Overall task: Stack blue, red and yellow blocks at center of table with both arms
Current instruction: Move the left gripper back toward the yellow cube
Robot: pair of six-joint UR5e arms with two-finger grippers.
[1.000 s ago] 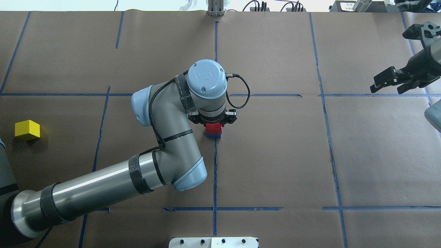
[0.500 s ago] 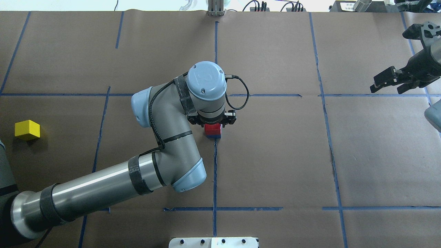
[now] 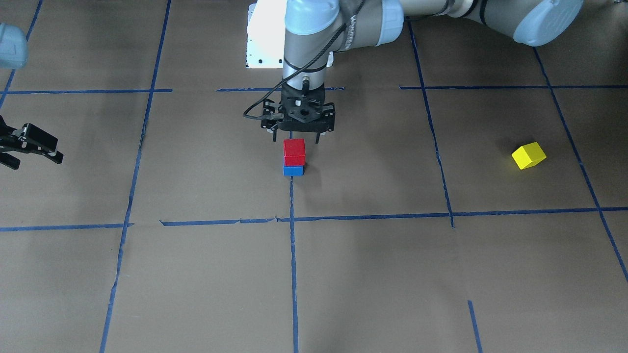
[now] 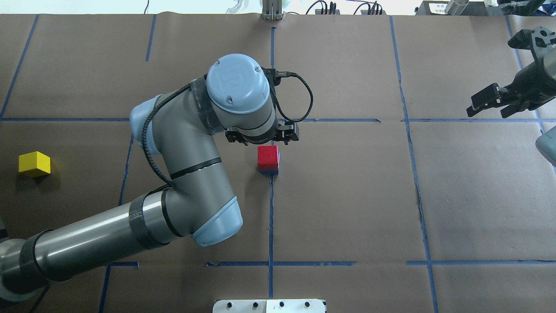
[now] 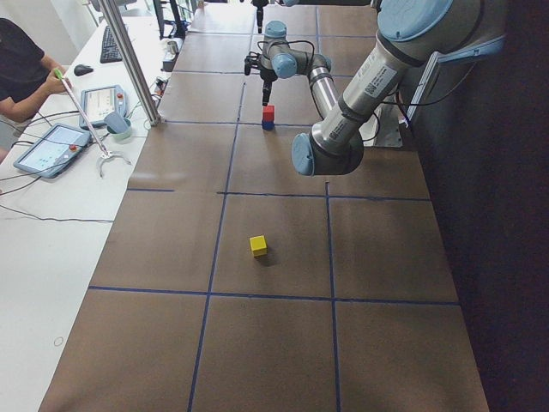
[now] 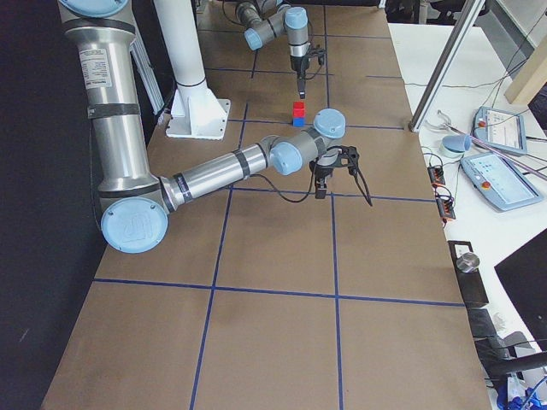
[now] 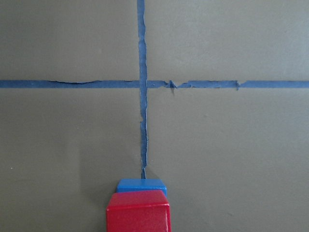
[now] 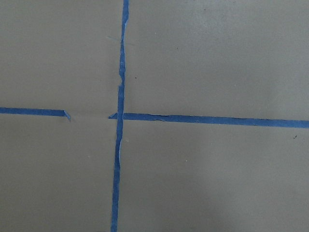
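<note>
Left end effector (image 3: 296,139) is rising off the red block (image 3: 294,152), spread and empty; that block is sitting on the blue block (image 3: 293,170). Right end effector (image 4: 487,112) is hanging open, empty.

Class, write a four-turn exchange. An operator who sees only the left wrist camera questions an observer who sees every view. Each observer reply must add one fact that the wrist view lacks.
Operator: I see only the red block sitting on the blue block. Is the left gripper holding it?
Observer: No. It hangs above the red block, jaws open and clear of it.
Operator: Where is the third block?
Observer: The yellow block lies alone on the table, off to the robot's left, well apart from the other two.
</note>
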